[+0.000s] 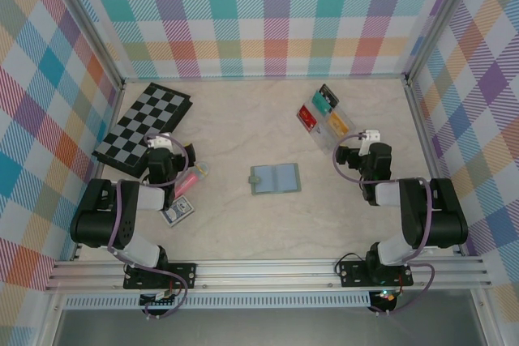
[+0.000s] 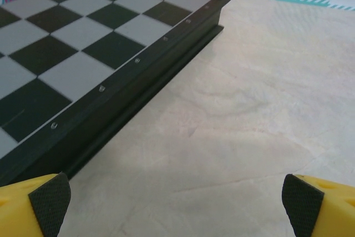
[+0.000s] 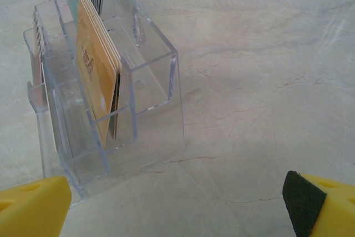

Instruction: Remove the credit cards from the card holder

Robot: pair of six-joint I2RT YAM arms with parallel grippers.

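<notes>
Flat oblong folding board [image 1: 142, 129]: black-and-grey chequers, black rim.
Small soft bifold wallet: grey-green.
Thin plastic credit cards [image 1: 307, 116]: red, teal, yellow-gold.
Moulded plastic card holder: clear.
Small playing-card pack [image 1: 177, 212]: blue-patterned.
Tabletop [image 1: 243, 127]: cream, faint marble veining.
Enclosure walls [image 1: 276, 14]: pastel plaid.

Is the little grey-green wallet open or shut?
Open. The small grey-green soft wallet lies spread flat, both halves side by side.

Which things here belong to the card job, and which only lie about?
Job:
credit cards
card holder, which holds the cards now

Lying about:
checkered board
playing-card pack
pink object
grey-green wallet, lying open
</notes>
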